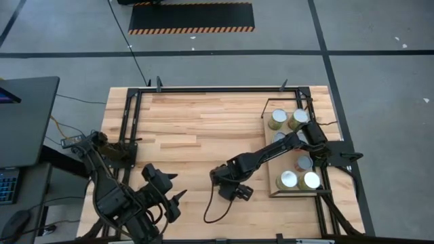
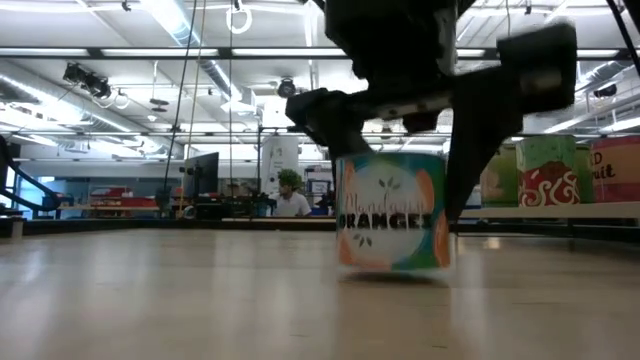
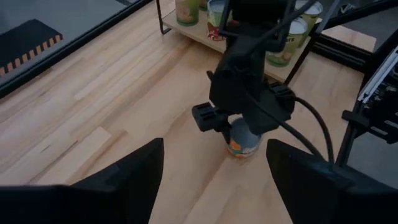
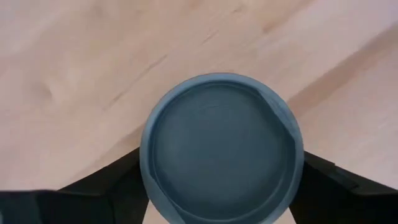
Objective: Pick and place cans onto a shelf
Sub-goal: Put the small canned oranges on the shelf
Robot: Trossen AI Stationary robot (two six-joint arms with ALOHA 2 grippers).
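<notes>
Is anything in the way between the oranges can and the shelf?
Nothing visible is. The right gripper is around the oranges can on the tabletop, and only bare wood lies between it and the shelf. The shelf already holds other cans, though, so free spots are few.

Centre and far tabletop (image 1: 203,125): bare wood from the left frame rail across to the shelf; nothing stands on it.
Right side: the shelf (image 1: 271,186) carries cans (image 1: 279,120) at its far end and its near end; the right arm (image 1: 271,152) lies slantwise over the middle of it.
Front centre: right gripper (image 1: 228,188) sits straight over the orange-labelled can (image 2: 392,225), fingers (image 2: 330,125) down on both sides of it; its black cable (image 1: 211,210) loops in the air just beside.
Front left: left gripper (image 1: 178,200) with fingers spread wide; bare wood lies between it and the can.
</notes>
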